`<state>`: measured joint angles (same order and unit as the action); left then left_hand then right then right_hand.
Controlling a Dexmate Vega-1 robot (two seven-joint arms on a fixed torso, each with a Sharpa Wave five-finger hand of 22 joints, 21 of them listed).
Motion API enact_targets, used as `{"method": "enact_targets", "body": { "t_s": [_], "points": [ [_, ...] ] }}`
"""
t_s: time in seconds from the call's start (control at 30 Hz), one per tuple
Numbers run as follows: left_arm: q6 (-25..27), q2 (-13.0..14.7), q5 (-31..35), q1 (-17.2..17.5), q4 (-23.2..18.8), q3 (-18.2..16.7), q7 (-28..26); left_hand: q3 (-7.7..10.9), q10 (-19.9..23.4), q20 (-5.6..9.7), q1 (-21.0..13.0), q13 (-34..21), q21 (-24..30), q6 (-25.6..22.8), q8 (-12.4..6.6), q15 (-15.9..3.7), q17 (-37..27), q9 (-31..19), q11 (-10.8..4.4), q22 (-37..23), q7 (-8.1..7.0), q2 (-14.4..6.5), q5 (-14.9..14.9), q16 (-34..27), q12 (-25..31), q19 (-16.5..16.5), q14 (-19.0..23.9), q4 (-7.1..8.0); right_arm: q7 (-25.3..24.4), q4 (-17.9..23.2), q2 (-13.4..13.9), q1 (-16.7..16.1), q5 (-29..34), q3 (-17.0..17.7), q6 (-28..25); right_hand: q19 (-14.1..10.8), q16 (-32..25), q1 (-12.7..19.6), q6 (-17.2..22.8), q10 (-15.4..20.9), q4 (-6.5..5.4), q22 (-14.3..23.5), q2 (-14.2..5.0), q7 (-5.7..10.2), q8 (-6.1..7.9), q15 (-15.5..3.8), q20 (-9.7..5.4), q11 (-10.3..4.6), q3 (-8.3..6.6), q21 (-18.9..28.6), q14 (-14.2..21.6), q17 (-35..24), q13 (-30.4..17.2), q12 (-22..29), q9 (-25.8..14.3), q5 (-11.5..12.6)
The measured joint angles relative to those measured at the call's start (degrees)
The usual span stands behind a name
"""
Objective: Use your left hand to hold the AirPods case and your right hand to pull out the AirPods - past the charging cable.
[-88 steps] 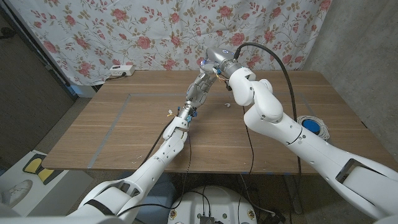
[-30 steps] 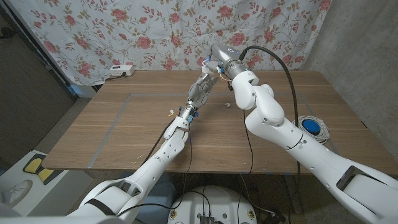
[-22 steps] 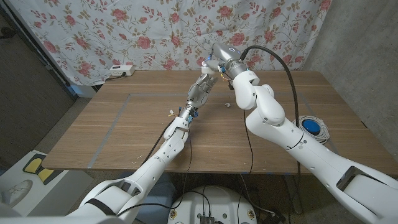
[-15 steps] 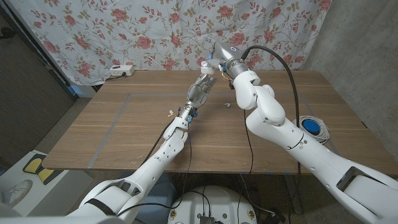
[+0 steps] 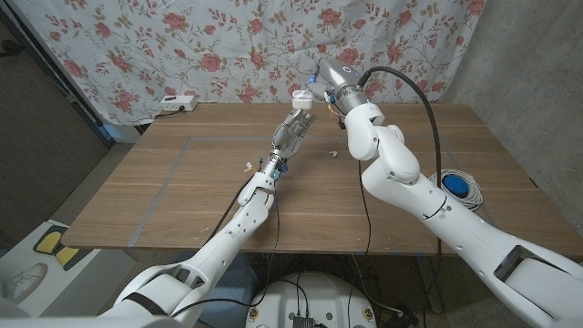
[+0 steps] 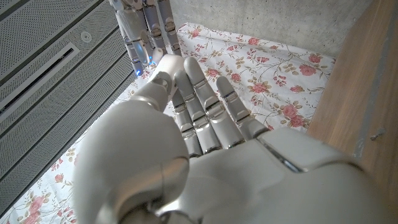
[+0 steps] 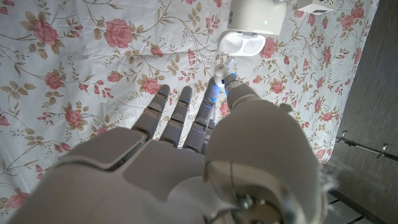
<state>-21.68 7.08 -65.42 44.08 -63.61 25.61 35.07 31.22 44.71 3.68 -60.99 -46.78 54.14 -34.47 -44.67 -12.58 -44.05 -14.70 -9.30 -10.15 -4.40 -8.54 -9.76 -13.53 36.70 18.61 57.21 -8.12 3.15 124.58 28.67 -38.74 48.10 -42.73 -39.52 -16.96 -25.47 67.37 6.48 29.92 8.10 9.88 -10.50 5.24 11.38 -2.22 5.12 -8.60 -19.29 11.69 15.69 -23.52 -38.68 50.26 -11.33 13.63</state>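
Observation:
My left hand is raised over the far middle of the table and grips the white AirPods case at its fingertips. In the right wrist view the case hangs with its lid open. Just off the lid, a white AirPod is pinched in the fingertips of my right hand. In the head view my right hand sits close beside the case. The left wrist view shows my left hand with fingers curled and the right hand's fingers beyond them; the white case shows between my thumb and fingertips there.
A small white piece lies on the table right of my left hand, and a tiny one near my left wrist. A white power strip sits at the back left. A blue object with coiled white cable lies at the right edge.
My right hand has drawn back a little from my left hand, so the white case now shows between them. The left arm has held still.

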Motion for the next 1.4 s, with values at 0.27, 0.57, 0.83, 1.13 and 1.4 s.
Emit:
{"method": "enact_targets", "body": {
  "t_s": [0.27,0.57,0.83,1.13,1.4],
  "points": [
    [-0.19,0.18,0.03,0.22,-0.48,-0.02,-0.22,0.02,0.00,0.00,0.00,0.09,0.00,0.01,0.00,0.00,0.00,0.00,0.00,0.00,-0.01,0.00,0.00,0.00,0.00,0.00,0.00,-0.02,-0.50,0.29,0.46,-0.39,-0.12,0.35,-0.91,0.00,0.00,-0.01,-0.01,-0.06,0.01,0.00,0.01,-0.01,0.00,0.00,0.00,0.06,0.01,0.00,0.00,0.00,0.05,0.00,0.00,0.00],
    [-0.26,0.47,0.08,0.47,-1.20,-0.05,-0.60,0.02,0.00,0.00,-0.01,0.08,0.00,0.02,0.00,0.00,0.28,0.00,0.00,0.00,-0.01,0.01,0.03,0.00,0.00,0.00,0.00,-0.02,-1.01,0.46,0.98,-1.02,-0.30,0.77,-2.54,0.01,0.00,-0.01,0.50,0.03,0.01,0.00,0.02,-0.13,0.00,0.00,0.00,-0.03,0.01,0.00,0.00,0.01,0.08,0.44,-0.15,-0.18],
    [-0.38,0.58,0.06,0.56,-1.39,-0.11,-0.70,0.02,0.00,0.00,-0.02,0.28,0.00,0.10,0.00,0.00,0.28,0.00,0.00,0.00,-0.11,0.02,0.07,0.00,0.00,0.00,0.00,-0.01,-1.14,0.46,1.57,-1.51,-0.46,1.02,-4.10,0.01,0.00,-0.02,0.50,0.02,-0.22,0.00,0.02,-0.13,0.00,0.00,0.01,-0.02,0.25,0.00,0.00,-0.28,0.23,0.44,-0.29,-0.18],
    [-0.41,0.70,0.00,0.56,-1.67,-0.12,-0.66,0.01,0.00,0.00,-0.03,0.19,0.35,0.08,0.00,0.00,0.27,0.00,0.00,0.00,-0.08,0.03,0.12,0.00,0.00,0.00,0.00,-0.01,-1.56,-0.17,2.13,-2.05,-0.92,1.36,-5.62,-0.31,0.00,-0.02,0.50,0.02,-0.22,0.04,0.02,-0.13,0.00,0.02,-0.31,-0.02,0.25,0.00,0.02,-0.28,0.35,0.88,-0.28,-0.19],
    [-0.38,0.82,-0.03,0.54,-1.79,-0.11,-0.66,0.01,0.00,0.32,-0.11,0.19,0.35,0.08,0.00,0.00,0.27,0.00,0.00,0.00,-0.08,0.10,0.10,0.00,0.00,-0.31,0.00,-0.01,-1.77,-1.06,2.29,-2.62,-2.86,2.16,-6.86,-1.13,0.00,-0.02,0.49,0.01,-0.22,0.14,0.03,-0.13,0.00,0.03,-1.13,-0.01,0.25,0.00,0.37,-0.27,0.34,0.89,-0.28,-0.22]
  ]
}}
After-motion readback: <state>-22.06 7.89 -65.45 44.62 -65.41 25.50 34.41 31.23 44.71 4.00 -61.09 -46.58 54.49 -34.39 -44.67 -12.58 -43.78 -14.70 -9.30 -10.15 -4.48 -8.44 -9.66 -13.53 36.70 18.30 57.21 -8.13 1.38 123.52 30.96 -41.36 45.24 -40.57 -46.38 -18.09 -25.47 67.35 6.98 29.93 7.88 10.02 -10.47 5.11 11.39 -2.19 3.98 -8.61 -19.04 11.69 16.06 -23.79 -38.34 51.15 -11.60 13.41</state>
